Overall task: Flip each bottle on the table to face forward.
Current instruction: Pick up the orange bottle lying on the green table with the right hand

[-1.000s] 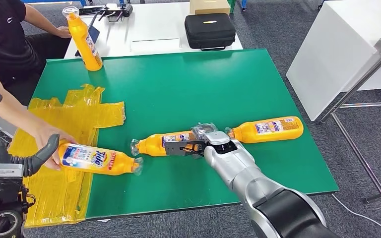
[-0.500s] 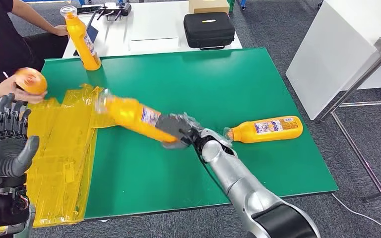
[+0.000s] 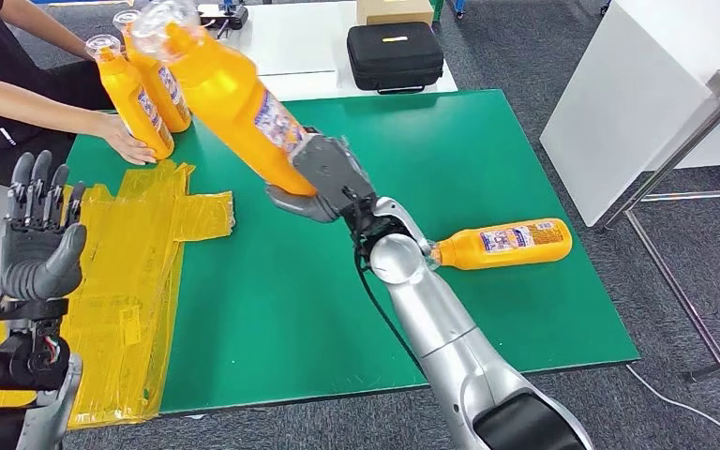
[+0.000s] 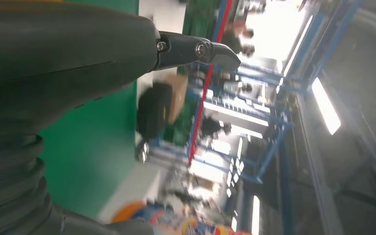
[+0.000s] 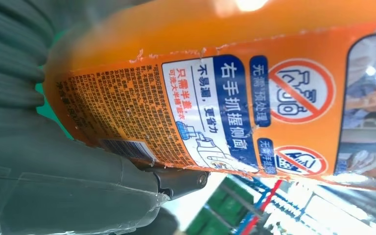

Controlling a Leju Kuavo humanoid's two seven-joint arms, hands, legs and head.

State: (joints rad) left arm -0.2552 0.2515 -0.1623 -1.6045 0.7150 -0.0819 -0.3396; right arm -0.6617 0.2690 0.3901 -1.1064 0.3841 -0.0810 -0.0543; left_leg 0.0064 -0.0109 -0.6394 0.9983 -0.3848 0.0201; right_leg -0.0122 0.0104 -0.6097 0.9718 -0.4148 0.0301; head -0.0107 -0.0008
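Note:
My right hand (image 3: 323, 178) grips the base of an orange bottle (image 3: 225, 89) and holds it high above the green table (image 3: 412, 150), tilted with its clear cap toward the back left. Up close, the right wrist view looks onto the bottle's back label (image 5: 205, 115). A second orange bottle (image 3: 506, 244) lies on its side at the table's right. Two more orange bottles (image 3: 136, 98) stand upright at the back left corner, a person's hand (image 3: 131, 145) on the nearer one. My left hand (image 3: 42, 234) is raised at the left, fingers spread, holding nothing.
A crumpled yellow plastic sheet (image 3: 136, 272) covers the table's left part. Behind the green table stands a white table (image 3: 291, 42) carrying a black case (image 3: 396, 56) and a cardboard box. A white table with metal legs (image 3: 675, 112) stands to the right.
My right hand has lifted the bottle from the table up and toward the back left. The person took the left bottle away and stood it upright at the back corner. My left hand rose.

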